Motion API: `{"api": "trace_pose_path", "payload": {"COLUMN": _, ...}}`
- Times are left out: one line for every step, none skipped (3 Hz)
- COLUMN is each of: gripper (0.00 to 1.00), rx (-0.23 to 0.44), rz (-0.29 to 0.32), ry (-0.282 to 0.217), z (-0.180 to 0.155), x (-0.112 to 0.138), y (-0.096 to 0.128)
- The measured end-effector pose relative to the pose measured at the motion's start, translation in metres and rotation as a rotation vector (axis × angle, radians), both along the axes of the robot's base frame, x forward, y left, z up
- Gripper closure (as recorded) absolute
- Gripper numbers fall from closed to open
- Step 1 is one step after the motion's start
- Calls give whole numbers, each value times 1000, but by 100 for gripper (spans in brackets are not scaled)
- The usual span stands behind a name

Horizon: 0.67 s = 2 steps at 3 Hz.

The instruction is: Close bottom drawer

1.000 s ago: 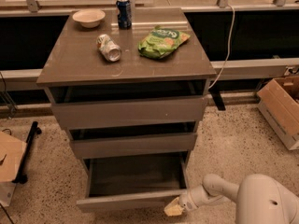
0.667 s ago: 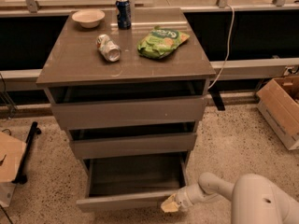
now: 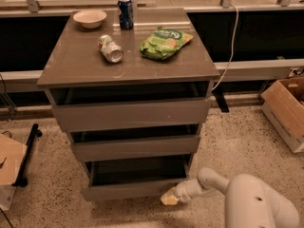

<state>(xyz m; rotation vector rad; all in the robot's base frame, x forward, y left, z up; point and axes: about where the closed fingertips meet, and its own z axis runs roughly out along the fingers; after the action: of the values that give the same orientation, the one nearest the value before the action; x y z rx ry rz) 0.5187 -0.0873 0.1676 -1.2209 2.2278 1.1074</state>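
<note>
The bottom drawer is the slim grey front at the foot of the cabinet. It stands pulled out a short way, with a dark gap above it showing its inside. My gripper is at the end of the white arm reaching in from the lower right. Its yellowish tip rests against the right end of the drawer front, low near the floor.
The cabinet top holds a bowl, an upright blue can, a can lying down and a green chip bag. A cardboard box stands on the right. A black stand is on the floor at left.
The bottom drawer has slid in a good way, and the opening above it is narrower. My gripper has moved leftward and inward with the drawer front.
</note>
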Motion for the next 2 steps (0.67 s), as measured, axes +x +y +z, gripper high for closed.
{"api": "trace_pose_path", "payload": {"gripper": 100, "rx": 3, "rz": 43, "ry": -26, "z": -15, "x": 38, "y": 23}}
{"api": "trace_pose_path", "payload": {"gripper": 85, "rx": 3, "rz": 43, "ry": -26, "z": -14, "x": 35, "y": 23}}
